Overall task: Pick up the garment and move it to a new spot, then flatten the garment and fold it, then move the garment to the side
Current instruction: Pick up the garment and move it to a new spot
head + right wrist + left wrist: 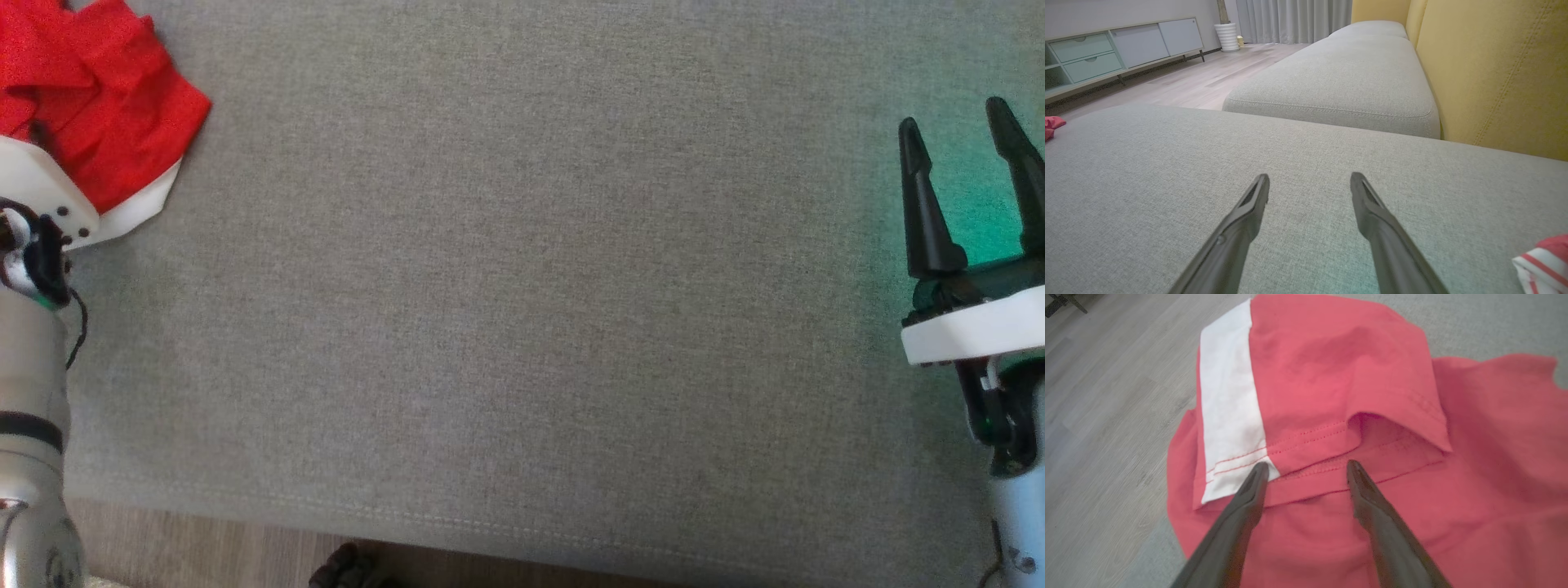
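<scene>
Left tool (pixel 1307 466): fingers spread wide, holding nothing, poised directly over the red garment (pixel 1339 375), tips at a folded hem (pixel 1310 437) beside its white stripe (pixel 1229 396); whether they touch it cannot be told. Right tool (pixel 955 118): likewise spread and empty, above bare grey sofa cushion (pixel 522 286), well apart from the cloth. Garment: crumpled at the cushion's far left corner, so the left arm is plainly nearer; a short descent onto the hem looks the likely grasp.
</scene>
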Available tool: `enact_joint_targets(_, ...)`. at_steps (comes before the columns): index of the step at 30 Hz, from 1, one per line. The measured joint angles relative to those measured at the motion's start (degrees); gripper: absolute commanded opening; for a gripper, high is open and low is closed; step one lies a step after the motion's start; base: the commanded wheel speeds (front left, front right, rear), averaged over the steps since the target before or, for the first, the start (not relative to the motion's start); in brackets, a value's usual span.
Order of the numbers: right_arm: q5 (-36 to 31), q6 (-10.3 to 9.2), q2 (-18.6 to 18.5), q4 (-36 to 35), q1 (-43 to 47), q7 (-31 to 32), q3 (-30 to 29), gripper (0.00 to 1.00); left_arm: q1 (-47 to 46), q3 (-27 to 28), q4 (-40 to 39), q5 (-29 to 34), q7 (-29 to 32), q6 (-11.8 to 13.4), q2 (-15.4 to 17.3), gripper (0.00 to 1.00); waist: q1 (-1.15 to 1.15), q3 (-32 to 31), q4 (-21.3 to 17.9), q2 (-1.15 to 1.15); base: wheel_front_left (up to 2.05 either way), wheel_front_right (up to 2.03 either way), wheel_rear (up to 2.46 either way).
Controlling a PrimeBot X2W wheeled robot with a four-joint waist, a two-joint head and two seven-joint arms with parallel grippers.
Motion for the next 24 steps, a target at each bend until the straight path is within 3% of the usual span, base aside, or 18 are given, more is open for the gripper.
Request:
enact_joint_targets(1,0.0,0.0,-0.01,-0.04,0.0,0.0,0.0,1.0,-0.38,0.2,0.52,-0.31,-0.49,0.1,0.05,0.03,0.0,0.16,-0.07,0.0,0.0,0.0,0.0)
enact_joint_targets(2,0.0,0.0,-0.02,-0.09,0.0,0.0,0.0,1.0,-0.82,0.27,1.41,-0.34,-0.63,0.0,0.14,0.0,0.0,0.27,-0.15,0.0,0.0,0.0,0.0)
enact_joint_targets(13,0.0,0.0,-0.35,0.03,0.1,0.03,-0.75,1.0,-1.6,-1.34,5.56,-0.3,-4.82,-2.93,0.34,0.0,0.0,-1.32,-0.12,0.0,0.0,0.0,0.0)
enact_joint_targets(24,0.08,0.0,2.83,4.95,0.2,-2.13,0.21,1.0,-2.2,-3.74,5.1,0.26,-12.2,-6.61,0.4,0.0,0.0,-7.94,0.06,0.0,0.0,0.0,0.0)
